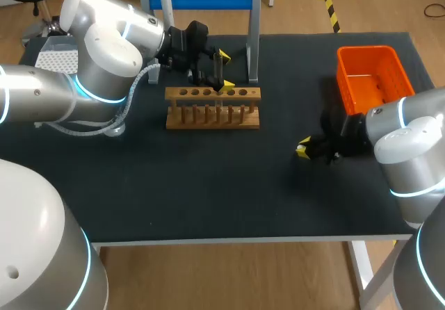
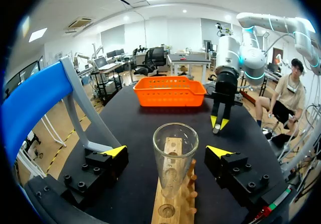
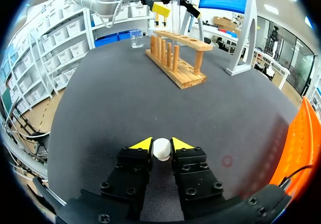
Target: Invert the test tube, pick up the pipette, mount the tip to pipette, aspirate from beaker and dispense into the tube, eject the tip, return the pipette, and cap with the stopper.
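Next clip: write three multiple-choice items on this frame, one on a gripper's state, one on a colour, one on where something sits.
1. The right gripper is: A open and empty; B shut on the white stopper; C open above the stopper.
2. The basket is: A blue; B green; C orange.
3. The test tube stands: A in the basket; B in the wooden rack, between the open fingers of the left gripper; C in the right gripper.
Key: B, both tips press the stopper; C, its walls are orange; B, it stands upright in the rack.
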{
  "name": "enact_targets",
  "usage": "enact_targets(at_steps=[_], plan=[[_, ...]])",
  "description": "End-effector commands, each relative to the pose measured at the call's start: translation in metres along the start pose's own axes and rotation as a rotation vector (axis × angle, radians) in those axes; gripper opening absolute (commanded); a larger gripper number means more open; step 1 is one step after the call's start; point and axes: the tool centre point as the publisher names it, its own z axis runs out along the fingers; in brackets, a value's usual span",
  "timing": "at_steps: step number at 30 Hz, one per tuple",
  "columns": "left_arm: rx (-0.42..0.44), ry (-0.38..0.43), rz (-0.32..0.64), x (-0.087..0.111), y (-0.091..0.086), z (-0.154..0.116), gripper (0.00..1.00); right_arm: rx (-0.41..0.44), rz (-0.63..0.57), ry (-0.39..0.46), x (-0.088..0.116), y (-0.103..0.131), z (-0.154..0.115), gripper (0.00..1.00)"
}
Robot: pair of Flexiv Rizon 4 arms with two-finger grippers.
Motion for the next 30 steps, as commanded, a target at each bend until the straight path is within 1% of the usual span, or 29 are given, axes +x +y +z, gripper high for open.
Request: enact_targets(at_steps=[1,7,12,22,30], plan=[[-0.001,0.005,-0.001,-0.001,0.000,0.000,1.00,0.007,0.001,0.005,-0.001,0.000,0.000,0.00],[-0.001,0.005,-0.001,-0.001,0.000,0.000,1.00,0.008,0.002,0.005,-0.001,0.002,-0.001,0.00],[-0.001,0.005,-0.001,-0.001,0.000,0.000,1.00,0.005,0.010,-0.010,-0.005,0.014,-0.009,0.00],[-0.001,0.005,-0.001,-0.001,0.000,0.000,1.00,-0.012,0.000,-0.007,-0.016,0.056,-0.031,0.00],[-0.001,0.005,-0.001,-0.001,0.000,0.000,1.00,-0.035,-0.058,0.017,-0.037,0.109,-0.056,0.00]])
